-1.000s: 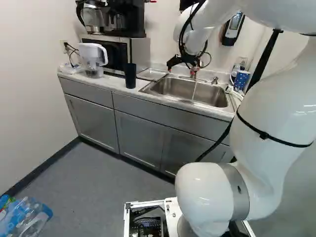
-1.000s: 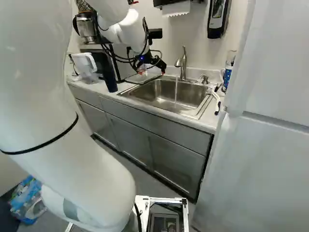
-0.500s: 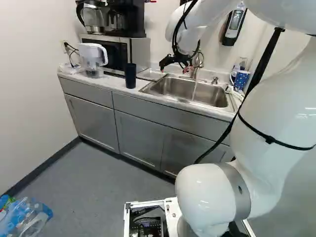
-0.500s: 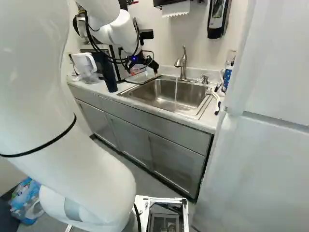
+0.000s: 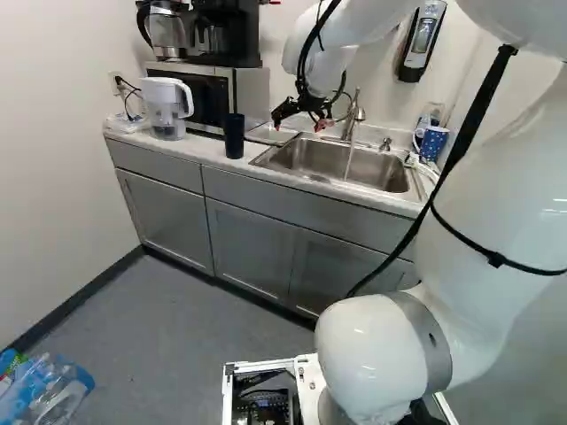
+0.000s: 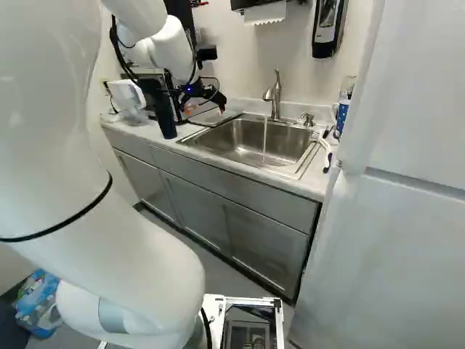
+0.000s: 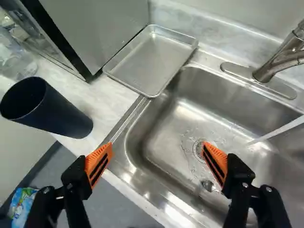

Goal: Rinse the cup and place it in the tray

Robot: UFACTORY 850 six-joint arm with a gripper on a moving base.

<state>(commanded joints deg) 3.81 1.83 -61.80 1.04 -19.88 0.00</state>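
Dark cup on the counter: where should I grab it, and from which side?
I'd take the cup around its mid-body, with the gripper coming in low and level from the sink side. It stands upright, its smooth round wall offers no handle, and the microwave behind and pitcher beyond probably crowd the other sides.

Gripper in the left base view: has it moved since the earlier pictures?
Yes. Against the fixed faucet, which it partly hid at first, the gripper has shifted leftward in that view, toward the dark cup.
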